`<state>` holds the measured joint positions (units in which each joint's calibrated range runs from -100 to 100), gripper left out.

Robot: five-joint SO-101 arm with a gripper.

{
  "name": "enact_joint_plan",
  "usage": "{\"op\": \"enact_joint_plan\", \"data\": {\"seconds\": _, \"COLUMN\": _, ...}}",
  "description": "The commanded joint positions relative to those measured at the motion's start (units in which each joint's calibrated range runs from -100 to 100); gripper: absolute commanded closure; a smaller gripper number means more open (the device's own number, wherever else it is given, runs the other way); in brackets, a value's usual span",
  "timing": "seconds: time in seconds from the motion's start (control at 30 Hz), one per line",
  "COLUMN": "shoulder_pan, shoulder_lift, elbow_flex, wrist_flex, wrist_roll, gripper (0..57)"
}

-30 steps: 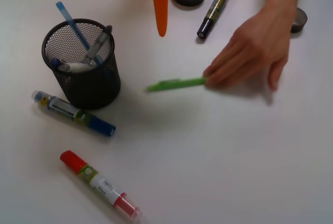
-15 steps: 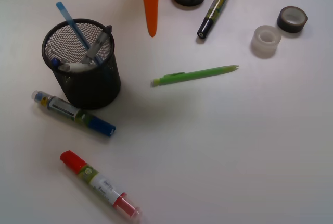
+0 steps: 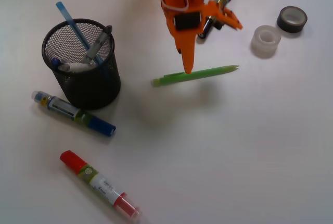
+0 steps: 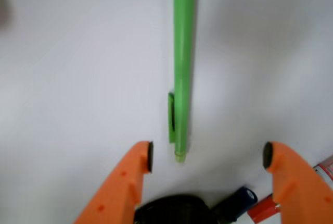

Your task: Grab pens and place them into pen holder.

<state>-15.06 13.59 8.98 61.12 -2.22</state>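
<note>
No readable text anywhere. The red marker [image 3: 99, 184] and blue marker [image 3: 73, 113] carried labels, but print was too small for me.

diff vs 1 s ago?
The person's hand that set the green pen down has left view. The gripper has come down from the far edge and hangs open over the pen's clip end, not gripping. The pen holder, markers and tape rolls are unmoved.

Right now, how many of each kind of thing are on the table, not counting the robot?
Pens: 5, green pen on the table, 4 in the pen holder
Markers: 3
Tape rolls: 3
Pen holder: 1
Total: 12
</note>
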Motion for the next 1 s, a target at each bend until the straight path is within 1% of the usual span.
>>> {"op": "enact_joint_plan", "data": {"seconds": 0.0, "shoulder_pan": -1.43, "shoulder_lift": 4.98, "elbow_flex": -6.72, "wrist_flex": 1.34, "wrist_roll": -0.59, "gripper": 32.7}}
{"op": "enact_joint_plan", "data": {"seconds": 0.33, "shoulder_pan": -2.25, "shoulder_lift": 14.50, "elbow_flex": -9.80, "wrist_flex": 1.96, "wrist_roll": -1.51, "gripper": 32.8}}
{"op": "enact_joint_plan", "data": {"seconds": 0.37, "shoulder_pan": -2.40, "shoulder_lift": 14.76, "elbow_flex": -9.80, "wrist_flex": 1.87, "wrist_roll": -1.71, "gripper": 33.6}}
{"op": "enact_joint_plan", "data": {"seconds": 0.43, "shoulder_pan": -2.48, "shoulder_lift": 15.44, "elbow_flex": -11.07, "wrist_flex": 2.31, "wrist_roll": -1.81, "gripper": 37.6}}
{"op": "enact_joint_plan", "data": {"seconds": 0.67, "shoulder_pan": -2.55, "shoulder_lift": 18.84, "elbow_flex": -15.33, "wrist_flex": 5.28, "wrist_roll": -2.10, "gripper": 55.3}}
{"op": "enact_joint_plan", "data": {"seconds": 0.73, "shoulder_pan": -2.55, "shoulder_lift": 20.03, "elbow_flex": -16.96, "wrist_flex": 6.33, "wrist_roll": -2.15, "gripper": 56.7}}
{"op": "enact_joint_plan", "data": {"seconds": 0.97, "shoulder_pan": -2.55, "shoulder_lift": 20.03, "elbow_flex": -19.13, "wrist_flex": 7.29, "wrist_roll": -3.03, "gripper": 57.1}}
